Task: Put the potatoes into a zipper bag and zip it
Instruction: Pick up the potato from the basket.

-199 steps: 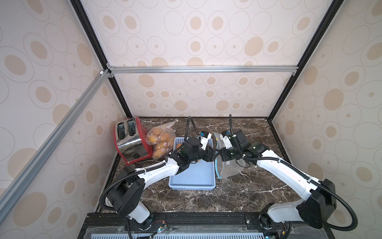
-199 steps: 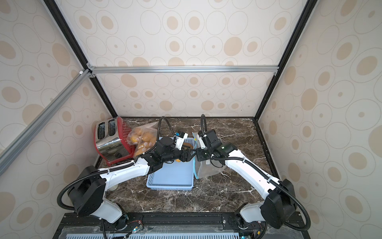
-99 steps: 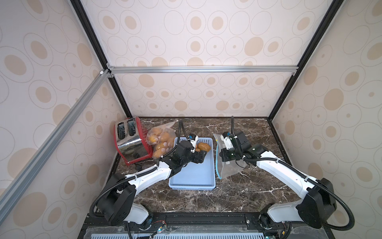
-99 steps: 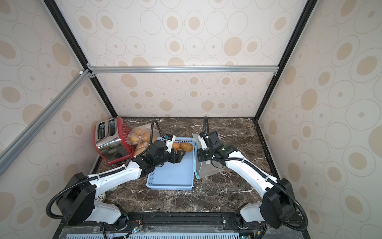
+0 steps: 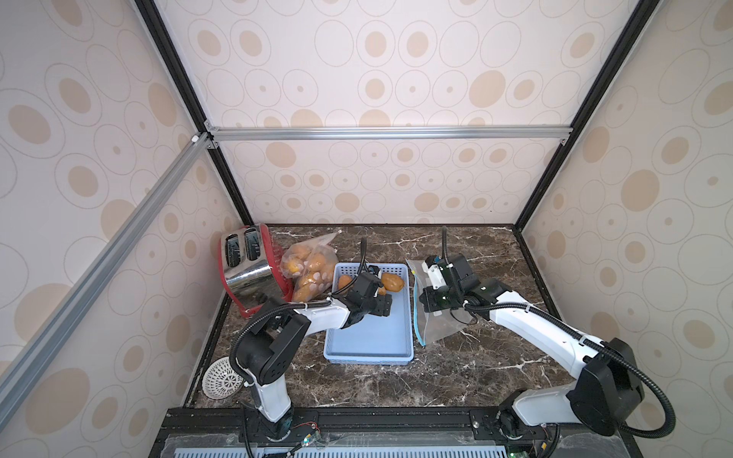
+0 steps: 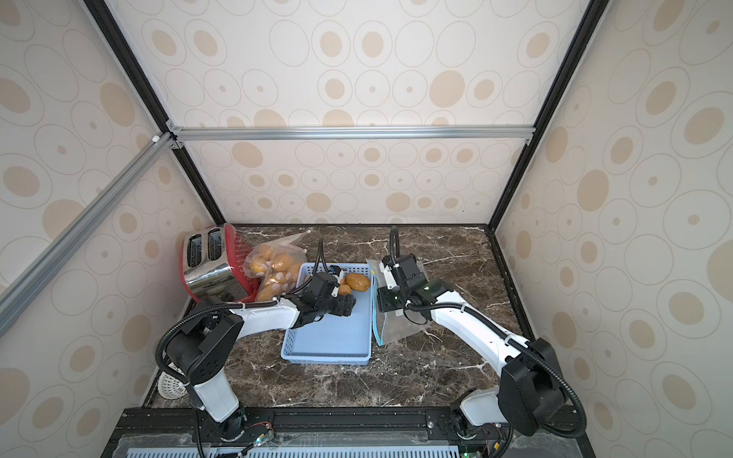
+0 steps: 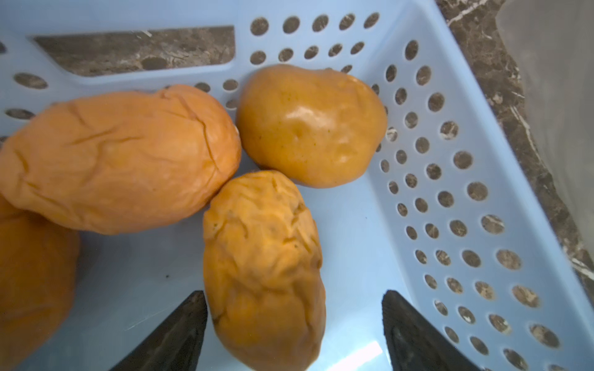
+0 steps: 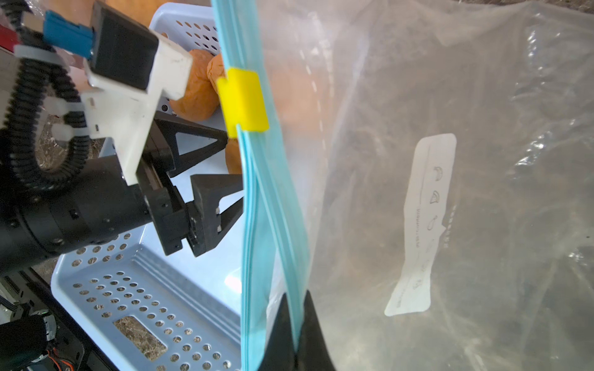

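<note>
Four orange potatoes lie at the far end of the blue basket (image 7: 450, 192): a smooth one (image 7: 308, 125) and two wrinkled ones (image 7: 119, 157), with one more at the left. My left gripper (image 7: 292, 300) is open low in the basket, with the small wrinkled potato (image 7: 263, 257) between its fingers; one finger (image 7: 189, 314) is beside it, the other stands apart. In both top views this gripper (image 5: 382, 305) (image 6: 347, 307) sits just in front of the potatoes (image 5: 392, 280) (image 6: 357, 281). My right gripper (image 8: 294, 297) is shut on the zipper bag's (image 8: 450, 96) blue zip strip, holding it upright beside the basket (image 5: 369, 349); the yellow slider (image 8: 242, 99) sits further along the strip.
A clear bag full of potatoes (image 5: 309, 269) leans on a red toaster (image 5: 246, 261) at the back left. A white round strainer (image 5: 222, 378) lies on the table's left front corner. Dark marble table (image 5: 456, 372) lies around the basket.
My left gripper has pulled back from the bag's mouth into the basket and its jaws have widened. The right gripper stays shut on the bag, shifted only slightly.
</note>
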